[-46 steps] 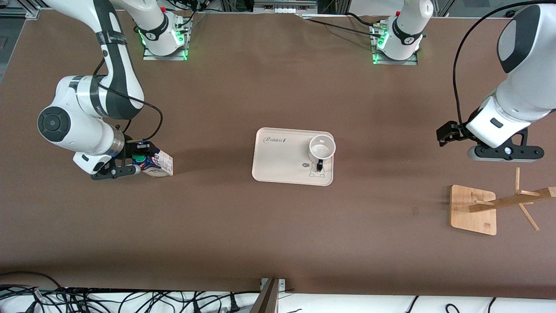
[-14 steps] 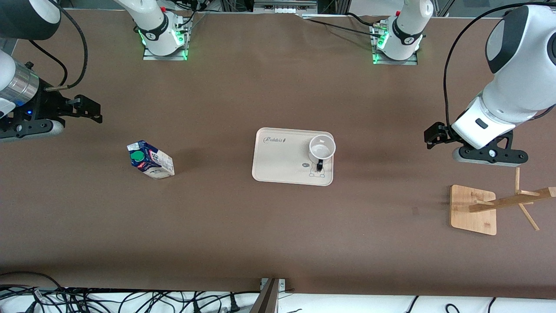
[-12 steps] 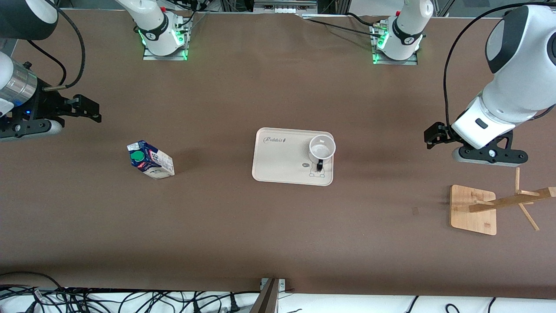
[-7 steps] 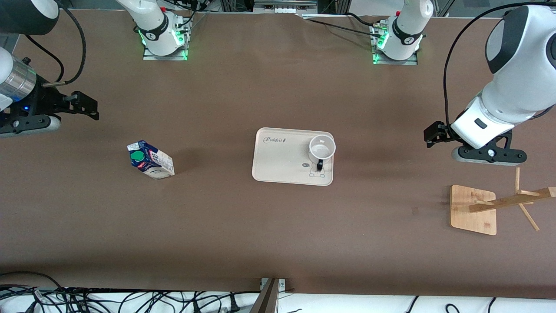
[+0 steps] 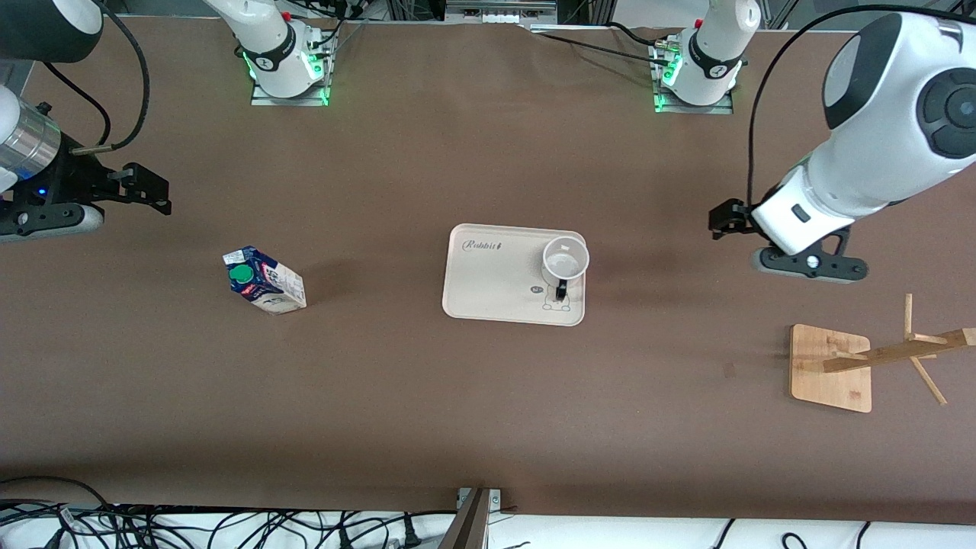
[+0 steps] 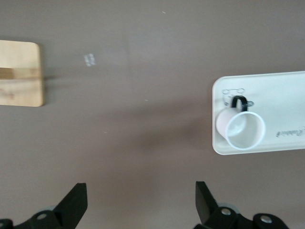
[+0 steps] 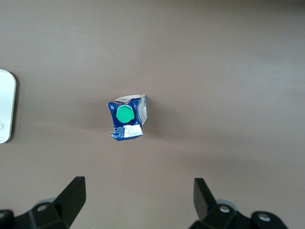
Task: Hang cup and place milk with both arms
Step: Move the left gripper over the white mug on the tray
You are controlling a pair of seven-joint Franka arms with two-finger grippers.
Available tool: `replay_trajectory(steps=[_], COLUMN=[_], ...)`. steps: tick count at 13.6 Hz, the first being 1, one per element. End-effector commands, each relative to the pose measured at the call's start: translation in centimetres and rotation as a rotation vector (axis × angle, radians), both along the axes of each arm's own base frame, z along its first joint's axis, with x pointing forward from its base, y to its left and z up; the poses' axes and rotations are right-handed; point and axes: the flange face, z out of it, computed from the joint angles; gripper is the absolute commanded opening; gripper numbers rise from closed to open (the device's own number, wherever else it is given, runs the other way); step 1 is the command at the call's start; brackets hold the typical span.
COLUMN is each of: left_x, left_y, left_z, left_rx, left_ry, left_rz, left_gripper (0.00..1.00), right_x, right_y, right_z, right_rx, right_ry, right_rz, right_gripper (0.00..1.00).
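Cup (image 5: 565, 260) upright on the tray (image 5: 488, 282) at mid-table (image 5: 427, 396), handle toward the front camera. Milk (image 5: 264, 279) stands on the table toward the right arm's end. Left claw (image 6: 140, 205) spread wide, empty, above bare table between tray and wooden rack (image 5: 846, 366). Right claw (image 7: 138, 202) wide, empty, raised at its own table end.

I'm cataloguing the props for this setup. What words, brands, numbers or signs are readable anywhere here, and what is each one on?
"Rabbit": script lettering on the cream tray, in the corner away from the cup.
Small round mark and a little drawn figure on the tray beside the cup's handle: too small to read.
Print on the milk carton's blue and white sides: too small and blurred to read.
Wooden cup rack: no text visible.
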Motion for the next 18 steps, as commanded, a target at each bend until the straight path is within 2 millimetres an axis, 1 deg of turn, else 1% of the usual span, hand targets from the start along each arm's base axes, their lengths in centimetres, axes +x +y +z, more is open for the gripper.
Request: replay_trajectory(steps=[1, 2, 3, 4, 5, 6, 7, 8, 9, 10, 11, 12, 14, 15, 16, 17, 18], left_x=[0.9, 1.1, 1.1, 0.3, -0.9, -2.5, -4.3, -5.3, -5.7, -5.9, -5.9, -6.7, -8.1, -8.4, -8.7, -9.1, -9.9], left_y=[-5.2, -7.6, -10.0, -13.0, -15.7, -18.4, -21.2, -22.8, -23.1, -23.2, -23.7, -24.8, -24.8, -24.9, -24.8, -25.1, -25.9], left_z=[-4.3, -5.4, -7.1, -8.3, -10.8, -13.5, -15.9, -17.4, -18.8, -20.7, -22.3, -23.8, -25.5, -26.1, -27.2, -28.2, -29.2], left_rx=[-0.021, -0.032, -0.034, -0.032, -0.003, 0.053, 0.062, 0.037, 0.021, 0.002, -0.022, -0.024, 0.025, 0.050, 0.066, 0.071, 0.077], left_ry=[0.012, -0.018, -0.016, -0.018, -0.015, -0.043, -0.074, -0.102, -0.118, -0.131, -0.148, -0.159, -0.166, -0.177, -0.167, -0.153, -0.140], left_rz=[0.022, 0.062, 0.112, 0.144, 0.098, 0.034, 0.004, 0.030, 0.037, 0.036, 0.043, 0.014, -0.008, -0.039, -0.043, -0.027, -0.017], left_gripper=[1.00, 1.00, 1.00, 1.00, 1.00, 1.00, 1.00, 1.00, 1.00, 0.88, 0.84, 0.81, 0.81, 0.81, 0.79, 0.68, 0.41], right_x=[-0.3, -0.3, -0.3, -0.3, -0.4, -0.3, -0.3, -0.4, -0.3, -0.4, -0.3, -0.3, -0.4, -0.4, -0.4, -0.4, -0.4], right_y=[-0.2, -0.2, -0.2, -0.2, -0.1, -0.2, -0.1, -0.1, -0.1, -0.1, -0.1, -0.1, -0.1, 0.0, 0.0, 0.0, 0.0], right_z=[0.4, 0.4, 0.4, 0.4, 0.4, 0.3, 0.3, 0.4, 0.3, 0.4, 0.3, 0.3, 0.4, 0.4, 0.4, 0.4, 0.4], right_rx=[-0.015, -0.013, -0.012, -0.012, -0.009, -0.009, -0.009, -0.007, -0.007, -0.007, -0.007, -0.007, -0.007, -0.007, -0.007, -0.007, -0.007], right_ry=[-0.015, -0.013, -0.013, -0.013, -0.013, -0.011, -0.011, -0.013, -0.011, -0.013, -0.011, -0.011, -0.013, -0.011, -0.013, -0.013, -0.013], right_rz=[-0.001, -0.003, -0.001, -0.001, -0.003, -0.003, -0.003, -0.003, -0.003, -0.003, -0.003, -0.003, -0.003, -0.002, -0.003, -0.002, -0.002], right_gripper=[1.00, 1.00, 1.00, 1.00, 1.00, 1.00, 1.00, 1.00, 1.00, 1.00, 1.00, 1.00, 1.00, 1.00, 1.00, 1.00, 1.00])
